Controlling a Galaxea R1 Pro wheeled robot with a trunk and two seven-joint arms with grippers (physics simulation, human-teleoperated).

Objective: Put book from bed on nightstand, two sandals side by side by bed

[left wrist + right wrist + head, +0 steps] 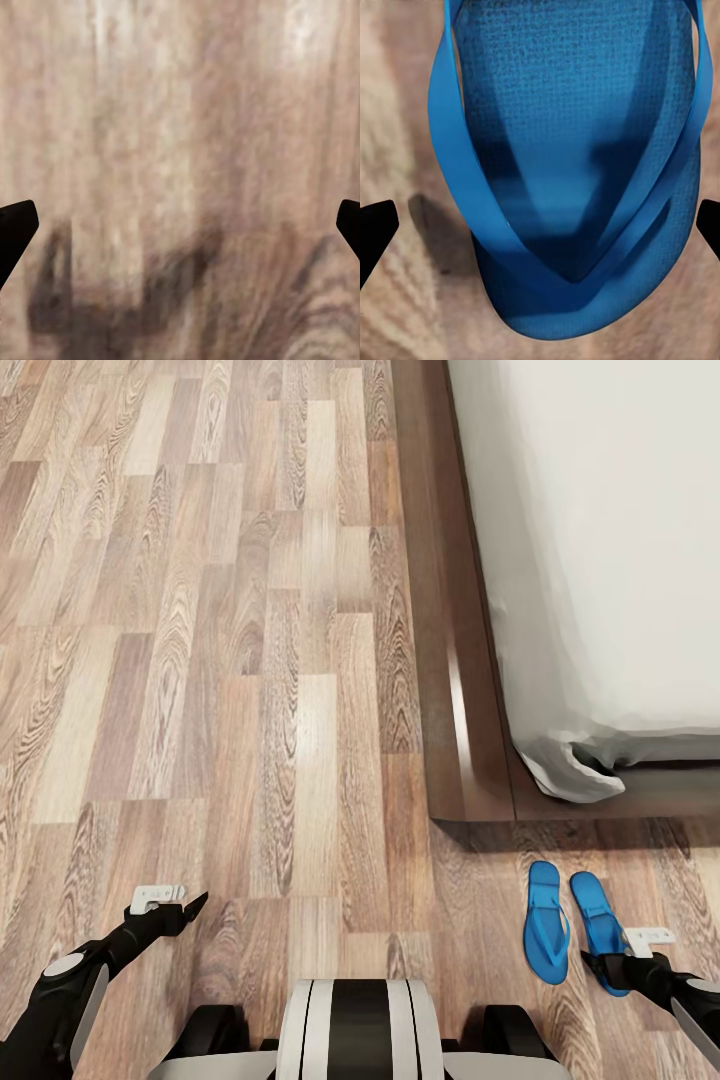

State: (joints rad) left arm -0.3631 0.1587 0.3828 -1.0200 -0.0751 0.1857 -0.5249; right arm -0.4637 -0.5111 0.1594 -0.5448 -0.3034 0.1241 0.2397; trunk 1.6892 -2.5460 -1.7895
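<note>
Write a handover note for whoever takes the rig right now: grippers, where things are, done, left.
Left gripper: open, empty, low over bare floor.
Right gripper: open, directly above the right sandal, holding nothing.
Both sandals lie side by side on the floor beside the bed corner; left sandal close to its mate, toes pointing toward the robot.
Done: the sandals look placed.
Left: the book is out of sight from here; find it on the bed and move it to a nightstand.

Bed [600,560] cut off by frame; right sandal [598,920] partly behind end effector [605,963].
</note>
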